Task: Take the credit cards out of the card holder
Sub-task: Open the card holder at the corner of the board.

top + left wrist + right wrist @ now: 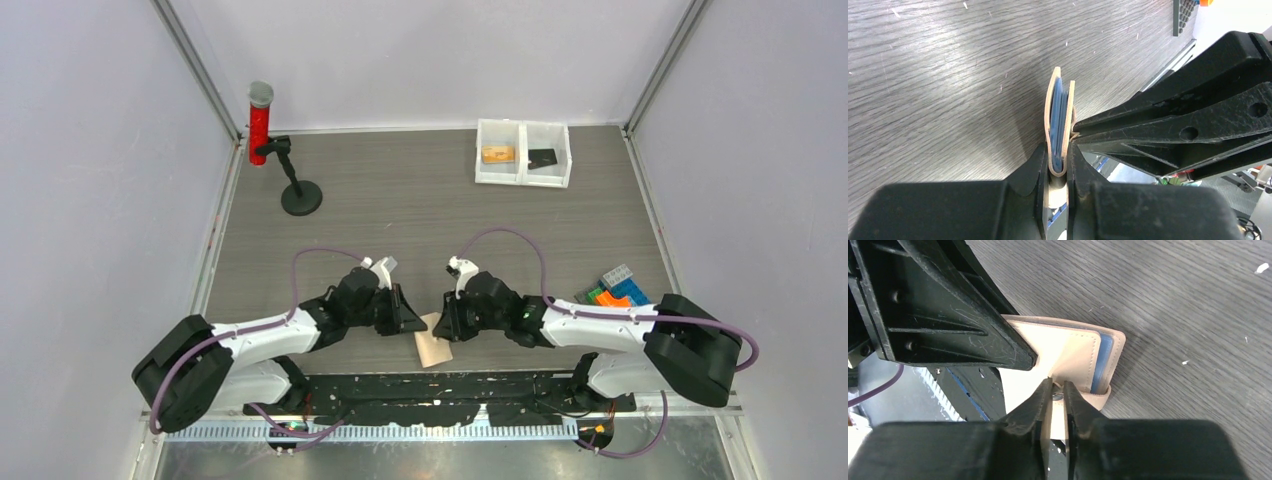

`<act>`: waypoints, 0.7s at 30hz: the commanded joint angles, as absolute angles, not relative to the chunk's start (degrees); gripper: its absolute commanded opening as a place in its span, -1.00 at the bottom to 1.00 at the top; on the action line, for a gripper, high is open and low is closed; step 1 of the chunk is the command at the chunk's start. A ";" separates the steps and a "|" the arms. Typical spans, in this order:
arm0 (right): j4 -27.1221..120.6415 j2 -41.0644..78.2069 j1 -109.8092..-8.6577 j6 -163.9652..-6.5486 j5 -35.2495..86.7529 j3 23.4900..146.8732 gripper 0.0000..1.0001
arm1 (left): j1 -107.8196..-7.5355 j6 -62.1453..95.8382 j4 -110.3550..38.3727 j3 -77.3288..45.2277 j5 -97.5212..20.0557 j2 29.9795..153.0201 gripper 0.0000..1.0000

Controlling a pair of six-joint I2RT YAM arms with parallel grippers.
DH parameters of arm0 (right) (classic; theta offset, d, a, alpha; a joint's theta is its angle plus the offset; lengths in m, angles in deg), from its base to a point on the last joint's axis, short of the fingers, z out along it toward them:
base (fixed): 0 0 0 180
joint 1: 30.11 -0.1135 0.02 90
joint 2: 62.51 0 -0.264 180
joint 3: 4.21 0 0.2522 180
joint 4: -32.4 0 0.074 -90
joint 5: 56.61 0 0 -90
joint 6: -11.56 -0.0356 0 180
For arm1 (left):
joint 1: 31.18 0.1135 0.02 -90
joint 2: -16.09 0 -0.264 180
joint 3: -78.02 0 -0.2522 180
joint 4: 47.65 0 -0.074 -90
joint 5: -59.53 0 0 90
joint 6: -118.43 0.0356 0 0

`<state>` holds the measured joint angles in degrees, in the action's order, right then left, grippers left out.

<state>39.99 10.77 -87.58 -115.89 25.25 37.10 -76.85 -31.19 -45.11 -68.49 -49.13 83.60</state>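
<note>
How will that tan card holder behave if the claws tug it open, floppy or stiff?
Probably floppy: the card holder leaves bow apart beyond where the left claw pinches its fold. Its glossy blue pockets look slippery. It looks thin, so likely light.

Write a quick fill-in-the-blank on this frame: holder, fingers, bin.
1. The left arm's fingers pinch the card holder at its ___.
2. The right arm's fingers pinch its snap ___.
3. In the white bin, the orange-tan block lies in the ___ compartment.
Missing words: fold; tab; left.
</note>
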 commanded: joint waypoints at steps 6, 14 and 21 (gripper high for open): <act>45.72 8.49 -88.07 -113.82 32.62 35.97 -0.89 | -76.88 -27.74 -38.13 -62.67 -43.91 78.76 -1.00; 48.58 5.71 -86.81 -110.76 34.18 34.61 -0.90 | -76.90 -26.60 -34.45 -62.23 -40.76 76.66 -1.00; 47.13 1.95 -82.33 -107.63 31.63 31.05 -0.89 | -76.89 -24.12 -30.49 -60.68 -39.05 76.64 -1.00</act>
<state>44.58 5.17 -84.02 -111.52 31.68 32.49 -77.22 -26.88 -32.70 -63.58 -41.87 77.89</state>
